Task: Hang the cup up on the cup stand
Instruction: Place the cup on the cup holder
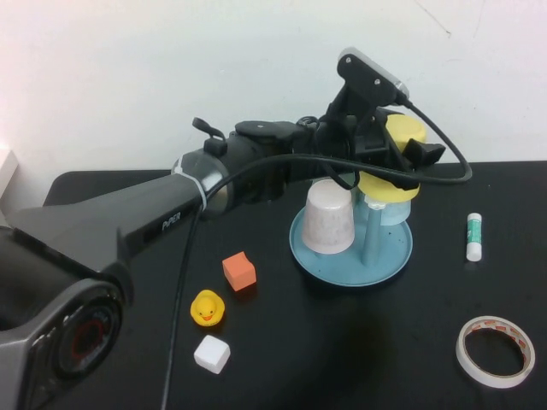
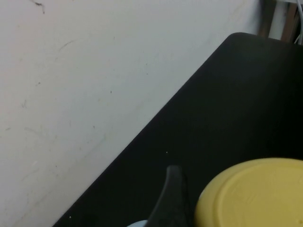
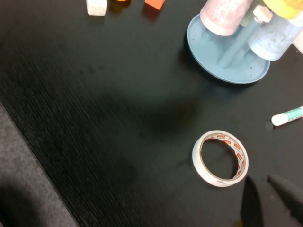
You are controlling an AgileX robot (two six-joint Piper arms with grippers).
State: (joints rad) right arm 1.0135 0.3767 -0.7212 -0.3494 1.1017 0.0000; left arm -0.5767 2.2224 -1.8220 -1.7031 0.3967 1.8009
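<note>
The yellow cup (image 1: 395, 162) is upside down and tilted over the far right side of the teal cup stand (image 1: 318, 259). My left gripper (image 1: 403, 159) is wide open around it and holds it just above a light blue cup (image 1: 396, 213) hung on a peg. A pale pink cup (image 1: 330, 219) hangs upside down on the stand's left peg. In the left wrist view the cup's base (image 2: 255, 194) fills the corner beside one dark finger (image 2: 169, 201). My right gripper (image 3: 270, 201) is shut and empty, high over the table beside the tape roll (image 3: 220, 158). It is out of the high view.
An orange cube (image 1: 239, 272), a yellow duck (image 1: 207, 308) and a white cube (image 1: 212, 354) lie left of the stand. A glue stick (image 1: 474, 237) and the tape roll (image 1: 495, 351) lie to its right. The white wall stands close behind.
</note>
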